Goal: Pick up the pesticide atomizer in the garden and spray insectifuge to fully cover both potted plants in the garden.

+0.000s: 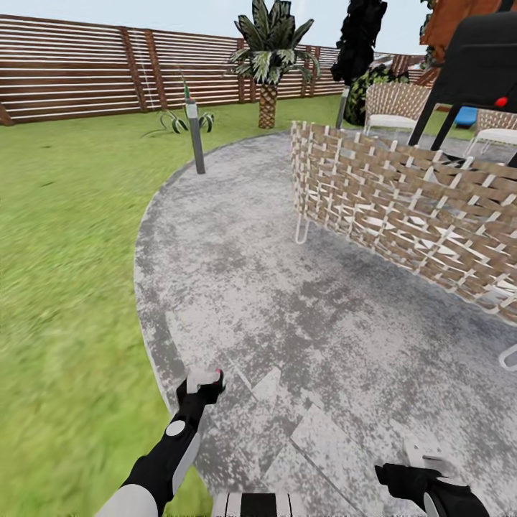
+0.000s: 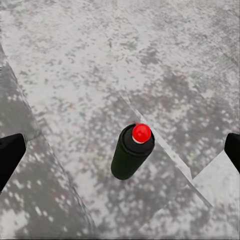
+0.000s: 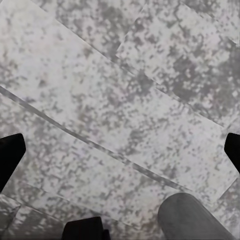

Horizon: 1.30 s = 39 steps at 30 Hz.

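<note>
The pesticide atomizer [image 2: 131,152], a dark bottle with a red dot on top, stands between the wide-apart fingers of my left gripper [image 2: 120,150], touching neither finger. From the head camera, its red dot [image 1: 205,377] sits at the tip of my left gripper [image 1: 201,388], low over the patio's left edge. One low leafy rosette, one of the potted plants [image 1: 174,122] [image 1: 207,120], lies far off on the lawn by the fence, its leaves showing on either side of a grey lamp post [image 1: 194,136]. My right gripper [image 1: 424,463] [image 3: 120,150] hangs open over bare paving.
A large woven wicker chair [image 1: 402,208] stands on the patio [image 1: 287,309] to the right, with more chairs behind it. A palm [image 1: 269,64] and a slatted fence [image 1: 72,68] close off the back. Lawn [image 1: 64,251] stretches along the left.
</note>
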### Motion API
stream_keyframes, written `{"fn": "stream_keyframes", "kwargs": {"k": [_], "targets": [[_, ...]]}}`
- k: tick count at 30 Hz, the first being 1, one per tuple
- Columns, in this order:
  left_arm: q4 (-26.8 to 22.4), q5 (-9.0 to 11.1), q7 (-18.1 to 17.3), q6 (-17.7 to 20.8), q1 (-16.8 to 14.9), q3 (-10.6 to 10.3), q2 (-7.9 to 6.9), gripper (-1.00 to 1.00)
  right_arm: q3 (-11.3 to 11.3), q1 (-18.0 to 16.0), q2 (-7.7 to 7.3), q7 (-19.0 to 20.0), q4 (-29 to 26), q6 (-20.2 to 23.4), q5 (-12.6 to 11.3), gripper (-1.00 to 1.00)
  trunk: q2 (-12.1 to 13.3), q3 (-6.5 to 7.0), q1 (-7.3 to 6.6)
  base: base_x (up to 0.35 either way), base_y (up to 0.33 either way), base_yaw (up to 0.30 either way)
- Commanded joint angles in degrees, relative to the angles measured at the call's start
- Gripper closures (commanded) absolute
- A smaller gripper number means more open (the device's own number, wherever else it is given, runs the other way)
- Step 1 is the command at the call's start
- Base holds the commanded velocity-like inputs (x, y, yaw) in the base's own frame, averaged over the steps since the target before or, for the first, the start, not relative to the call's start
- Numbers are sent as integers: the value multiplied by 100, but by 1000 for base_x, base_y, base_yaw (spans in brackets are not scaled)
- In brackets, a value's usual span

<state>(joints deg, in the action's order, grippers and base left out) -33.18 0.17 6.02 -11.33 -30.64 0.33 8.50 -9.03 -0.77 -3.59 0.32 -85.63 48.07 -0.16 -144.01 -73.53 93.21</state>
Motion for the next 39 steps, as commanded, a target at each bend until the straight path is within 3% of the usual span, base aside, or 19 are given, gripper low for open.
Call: {"fn": "stream_keyframes", "kwargs": {"k": [1, 13, 39], "targets": [[4, 1, 14, -19, -3, 2, 3, -100, -1, -2, -1, 2, -6, 27, -2, -100, -3, -35, 1, 0, 0, 100], [-4, 1, 13, -19, -3, 2, 3, -100, -1, -2, -1, 2, -6, 27, -2, -100, -19, -398, 32, 0, 0, 106], [-4, 1, 13, -194, -3, -7, 3, -100, -2, -2, -1, 0, -6, 27, -2, -100, -19, -429, 32, 21, -35, 18]]}}
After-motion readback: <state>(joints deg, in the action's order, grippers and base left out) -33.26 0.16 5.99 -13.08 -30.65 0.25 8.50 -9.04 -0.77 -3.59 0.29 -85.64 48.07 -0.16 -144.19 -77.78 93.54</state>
